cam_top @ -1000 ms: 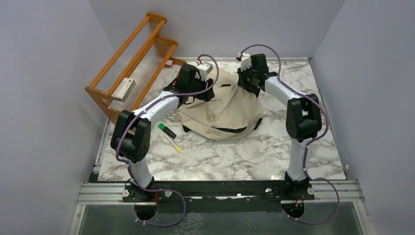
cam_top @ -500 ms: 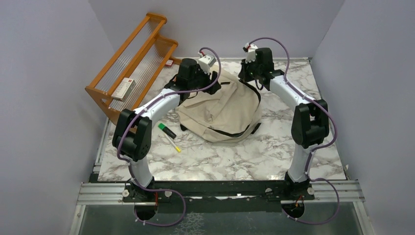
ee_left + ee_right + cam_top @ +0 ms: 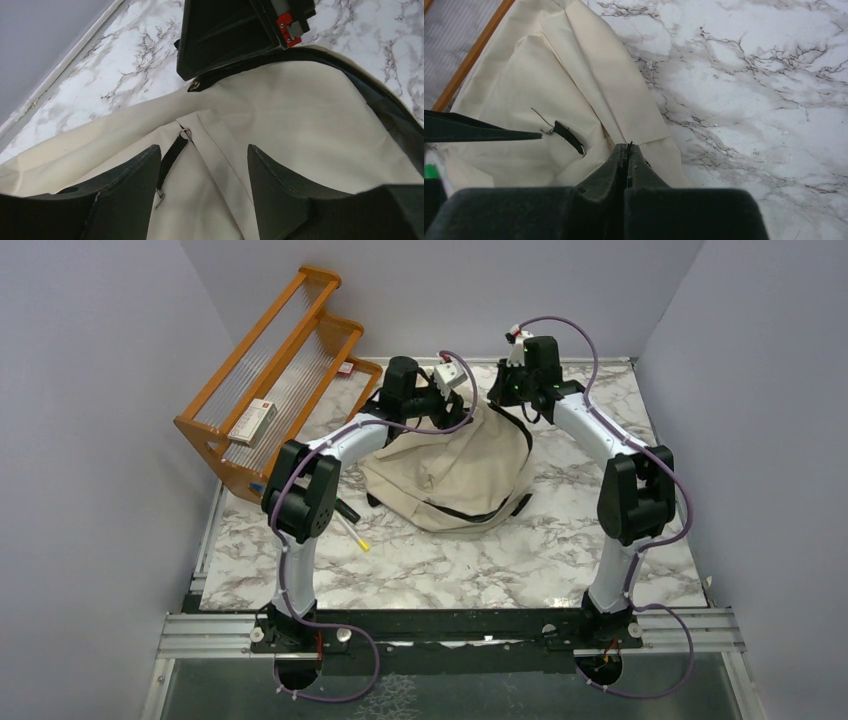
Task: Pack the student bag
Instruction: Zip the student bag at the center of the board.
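Top view: student bag (image 3: 450, 465) is lying slumped on the marble bench (image 3: 450, 560), toward the back, right beside the wooden rack (image 3: 290, 360). Left fingers (image 3: 462, 400) and right fingers (image 3: 503, 392) are both sitting at its far end, near each other. Left wrist: left fingers (image 3: 135, 175) are hanging spread apart over the cream fabric, gripping nothing. Right wrist: right fingers (image 3: 626, 160) are pinching tight together on the bag's zipper edge
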Tool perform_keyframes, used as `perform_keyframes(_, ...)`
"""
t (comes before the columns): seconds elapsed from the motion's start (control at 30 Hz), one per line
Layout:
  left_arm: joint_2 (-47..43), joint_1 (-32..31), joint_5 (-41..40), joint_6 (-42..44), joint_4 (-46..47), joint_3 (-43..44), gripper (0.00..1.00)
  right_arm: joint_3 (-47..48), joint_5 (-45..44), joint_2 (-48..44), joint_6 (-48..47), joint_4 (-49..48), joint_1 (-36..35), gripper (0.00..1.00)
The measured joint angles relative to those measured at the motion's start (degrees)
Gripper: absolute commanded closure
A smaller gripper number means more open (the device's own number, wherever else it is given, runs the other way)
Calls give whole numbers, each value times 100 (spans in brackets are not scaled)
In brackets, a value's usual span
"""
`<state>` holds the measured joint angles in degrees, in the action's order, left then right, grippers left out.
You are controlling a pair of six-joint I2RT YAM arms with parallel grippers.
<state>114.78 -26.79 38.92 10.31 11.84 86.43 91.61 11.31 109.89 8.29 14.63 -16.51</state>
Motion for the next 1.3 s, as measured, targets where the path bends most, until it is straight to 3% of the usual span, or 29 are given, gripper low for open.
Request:
perform_keyframes(0.43, 992, -275, -46, 730, -140, 1259, 29, -11, 188, -35, 494, 11, 72, 99)
perform_keyframes(0.63, 1130, -413, -208, 1058, -350, 1318, 31, -52, 203, -136, 577, 24, 131, 100)
perform_keyframes(0.77, 1231, -459, -376, 1237, -461, 1320, 44, -109, 240, -155, 638, 57, 168, 100)
perform_keyframes(1.1, 1370, -525, -973, 1311, -813, 1569, 97, -374, 289, -229, 669, 59, 208, 100)
perform_keyframes(1.3, 1517, -542, -984, 1283, -1106, 1814, 100, -721, 199, -468, 664, 31, 267, 100)
